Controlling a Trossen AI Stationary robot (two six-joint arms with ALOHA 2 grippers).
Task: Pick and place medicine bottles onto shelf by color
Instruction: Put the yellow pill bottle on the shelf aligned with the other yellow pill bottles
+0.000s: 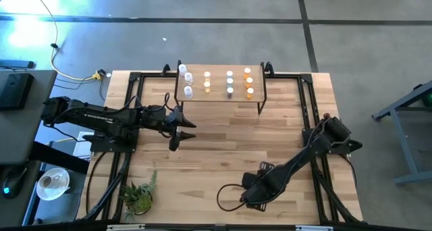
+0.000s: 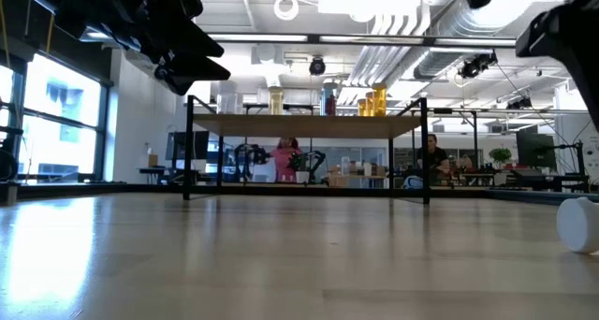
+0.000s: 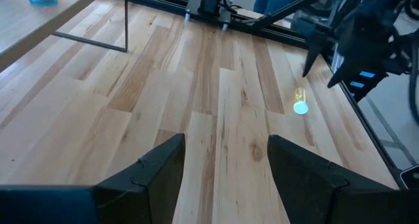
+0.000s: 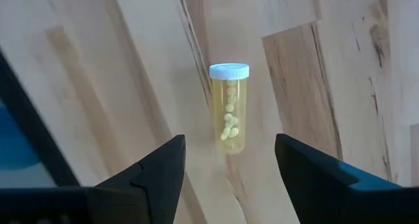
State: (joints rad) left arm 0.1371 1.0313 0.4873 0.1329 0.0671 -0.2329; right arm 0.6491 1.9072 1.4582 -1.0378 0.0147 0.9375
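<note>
Near the worktop's (image 1: 223,143) front edge, the right pincer (image 4: 226,175) hangs with its dark fingers spread wide just over a pale-yellow medicine bottle (image 4: 230,109), a smooth clear cylinder with a ribbed white cap, lying on its side on the blond plank surface, apparently lined up so the fingers can straddle it. Farther off, the left pincer (image 1: 177,132), also spread and empty, waits near the shelf (image 1: 219,97), a light-wood board on thin black legs where capped bottles already stand in colour-sorted columns.

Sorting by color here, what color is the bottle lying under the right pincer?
Pale yellow bottle, white cap; clearest in the right wrist view.
</note>
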